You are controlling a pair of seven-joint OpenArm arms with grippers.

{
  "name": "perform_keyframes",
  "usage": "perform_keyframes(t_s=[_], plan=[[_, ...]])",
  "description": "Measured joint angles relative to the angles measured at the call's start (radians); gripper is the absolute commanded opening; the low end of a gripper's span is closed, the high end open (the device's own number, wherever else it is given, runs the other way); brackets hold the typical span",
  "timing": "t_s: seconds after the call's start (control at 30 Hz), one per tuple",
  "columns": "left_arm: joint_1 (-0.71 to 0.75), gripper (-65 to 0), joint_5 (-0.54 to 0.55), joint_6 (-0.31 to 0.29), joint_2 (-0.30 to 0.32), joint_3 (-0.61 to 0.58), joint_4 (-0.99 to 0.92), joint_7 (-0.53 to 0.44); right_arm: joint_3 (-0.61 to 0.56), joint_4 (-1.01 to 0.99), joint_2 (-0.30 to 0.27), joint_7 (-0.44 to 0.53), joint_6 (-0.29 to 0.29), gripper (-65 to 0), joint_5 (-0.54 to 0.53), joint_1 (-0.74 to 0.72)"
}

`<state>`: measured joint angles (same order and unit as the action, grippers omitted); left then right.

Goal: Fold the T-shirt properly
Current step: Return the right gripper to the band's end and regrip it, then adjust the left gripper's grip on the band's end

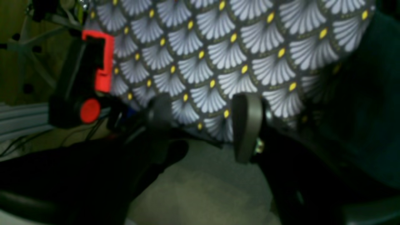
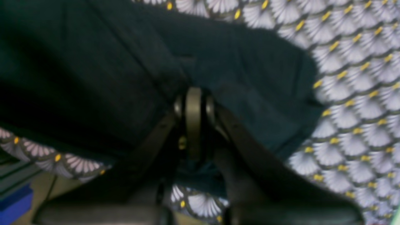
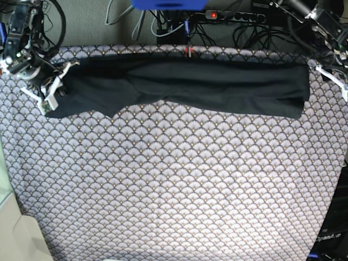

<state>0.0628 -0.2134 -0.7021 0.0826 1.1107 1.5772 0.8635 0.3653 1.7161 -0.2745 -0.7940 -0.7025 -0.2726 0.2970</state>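
My right fingers point(image 2: 193, 103) are pinched shut on one end of the shirt point(image 3: 217, 81), a long band across the far surface point(image 3: 174, 185), while my left fingers point(image 1: 203, 125) hang apart beside the other end, so I think they must grab it next.

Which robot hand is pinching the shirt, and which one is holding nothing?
The right hand is shut on the dark charcoal cloth T-shirt. The left hand is open over the scallop-patterned tablecloth, holding nothing.

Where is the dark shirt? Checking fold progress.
In the base view, the dark charcoal cloth T-shirt lies as a long band along the far edge of the scallop-patterned tablecloth.
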Motion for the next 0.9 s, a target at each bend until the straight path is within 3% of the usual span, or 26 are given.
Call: perform_keyframes(t_s=[0.33, 0.7, 0.9], plan=[[-0.038, -33.4, 0.006, -0.001, -0.042, -0.004, 0.007, 0.011, 0.001, -0.163, -0.006, 0.146, 0.003, -65.0, -0.015, -0.005], [-0.101, -33.4, 0.099, 0.002, -0.041, 0.0, 0.152, 0.302, -0.027, -0.175, -0.013, 0.167, 0.008, -65.0, -0.013, -0.006], [-0.103, -33.4, 0.097, 0.002, -0.047, -0.003, 0.217, 0.342, -0.032, -0.174, -0.014, 0.167, 0.011, -65.0, -0.013, -0.006]])
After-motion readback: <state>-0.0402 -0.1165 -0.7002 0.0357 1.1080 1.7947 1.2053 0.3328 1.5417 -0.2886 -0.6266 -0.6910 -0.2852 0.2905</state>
